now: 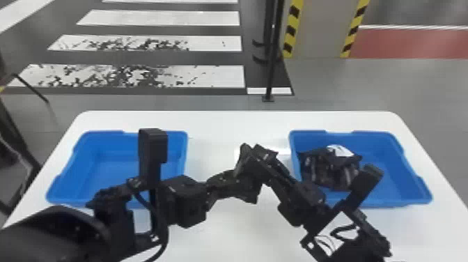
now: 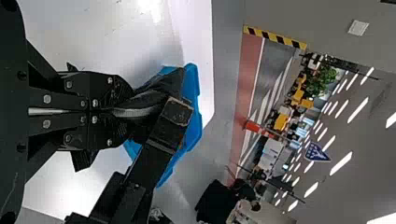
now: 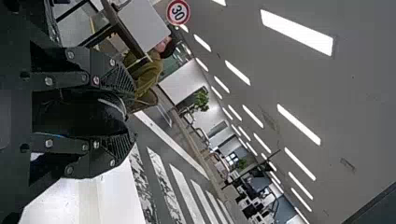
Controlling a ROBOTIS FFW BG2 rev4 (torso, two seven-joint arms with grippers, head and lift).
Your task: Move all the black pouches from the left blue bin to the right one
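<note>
Soft black pouch above the white counter, midway between its side edges, clamped by the left gripper and, apparently, the right gripper. Premature left release onto a shallow right grasp could drop it short of the blue plastic right bin.

So a white, round-cornered desk is standing on smooth grey flooring, and some pretty beat-up white crosswalk stripes are stretching out behind it. A grey pillar with yellow-and-black edging is rising beside a red floor patch. Long white ceiling lights are glowing overhead, and a leafy green plant is sitting farther back.
</note>
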